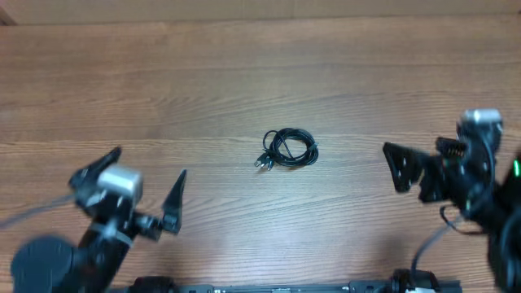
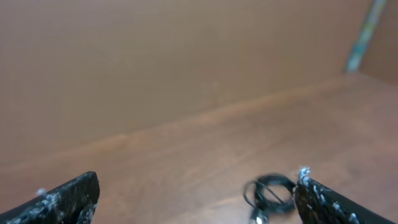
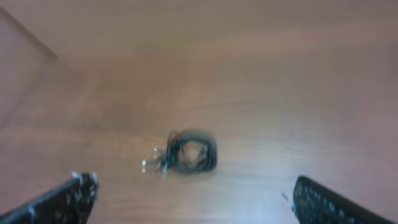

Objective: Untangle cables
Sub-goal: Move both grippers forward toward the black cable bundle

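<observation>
At the left gripper (image 2: 198,177), with fingers (image 2: 68,196) spread wide: clasps nothing, hangs poised over the wooden table (image 1: 244,73). Faces the cable bundle (image 1: 289,149), well ahead of those fingers and off toward the right-hand one, flat on the wood and touched by neither arm.

Appears as a small dark coil of thin cord, loops overlapping, with a cluster of connector ends (image 3: 152,165) poking out on one side. Looks light, limp and soft rather than stiff. Likely comes up whole if lifted by a single strand, and slides on the smooth wood if nudged. Probably not fragile, though better not yanked hard at the plugs.

Suggests pinching the connector ends with one gripper, as the firmest part to hold, and an outer loop on the far side of the coil with the other, then drawing apart gently. Cannot tell how many cables make up the coil, nor how tightly it is knotted.

At the right gripper (image 3: 193,182), fingers likewise parted wide and empty: faces the bundle ahead, roughly centred in the gap, slightly nearer the left-hand finger.
</observation>
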`<state>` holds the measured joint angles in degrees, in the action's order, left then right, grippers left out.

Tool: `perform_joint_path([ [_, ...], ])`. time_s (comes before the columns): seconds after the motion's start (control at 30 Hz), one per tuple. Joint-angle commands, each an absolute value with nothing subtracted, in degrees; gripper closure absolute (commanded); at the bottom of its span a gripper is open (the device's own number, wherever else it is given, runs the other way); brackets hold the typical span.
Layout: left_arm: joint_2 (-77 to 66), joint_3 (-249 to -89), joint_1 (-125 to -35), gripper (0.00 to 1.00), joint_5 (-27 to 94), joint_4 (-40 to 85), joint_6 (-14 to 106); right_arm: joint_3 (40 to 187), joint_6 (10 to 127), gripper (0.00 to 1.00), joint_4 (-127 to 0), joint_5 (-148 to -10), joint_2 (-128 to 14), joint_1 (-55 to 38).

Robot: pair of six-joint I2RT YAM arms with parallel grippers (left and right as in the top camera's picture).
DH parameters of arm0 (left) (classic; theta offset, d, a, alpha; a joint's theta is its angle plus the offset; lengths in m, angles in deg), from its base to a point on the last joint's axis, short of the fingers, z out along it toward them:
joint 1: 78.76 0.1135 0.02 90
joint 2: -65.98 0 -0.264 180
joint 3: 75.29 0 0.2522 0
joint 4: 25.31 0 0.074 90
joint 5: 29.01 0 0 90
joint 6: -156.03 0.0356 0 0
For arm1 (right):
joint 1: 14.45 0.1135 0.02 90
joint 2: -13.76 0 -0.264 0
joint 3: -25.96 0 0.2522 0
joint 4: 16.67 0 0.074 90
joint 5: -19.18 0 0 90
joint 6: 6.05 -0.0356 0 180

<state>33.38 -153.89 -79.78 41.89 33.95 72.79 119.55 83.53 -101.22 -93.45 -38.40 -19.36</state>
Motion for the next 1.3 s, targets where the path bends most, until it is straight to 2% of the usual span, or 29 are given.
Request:
perform_joint_path([
  [0.0,23.5,-156.2,-79.5,0.0,33.2,34.7,75.1,124.3,84.4,0.0,-104.6,-93.4,-48.2,-19.7],
  [0.27,4.7,-156.4,-79.5,0.0,19.2,34.7,70.4,124.3,80.9,0.0,-113.2,-93.7,-67.9,-19.7],
  [0.4,-3.6,-156.4,-79.5,0.0,17.4,34.9,64.8,124.0,81.0,0.0,-116.1,-94.1,-76.5,-19.7],
  [0.47,-8.8,-156.4,-79.5,0.0,17.4,37.2,57.6,123.2,81.0,0.0,-116.1,-94.5,-80.4,-19.7],
  [0.67,-19.5,-156.3,-79.6,0.01,17.4,41.9,53.6,119.1,80.4,0.0,-111.6,-94.5,-81.7,-19.7],
  [0.87,-30.1,-156.3,-81.7,0.0,17.5,43.7,47.7,115.5,75.1,0.0,-105.7,-95.2,-81.7,-19.7],
  [1.27,-41.2,-156.3,-88.3,0.0,21.6,43.7,47.8,107.6,74.7,0.0,-94.9,-105.7,-81.7,-19.6],
])
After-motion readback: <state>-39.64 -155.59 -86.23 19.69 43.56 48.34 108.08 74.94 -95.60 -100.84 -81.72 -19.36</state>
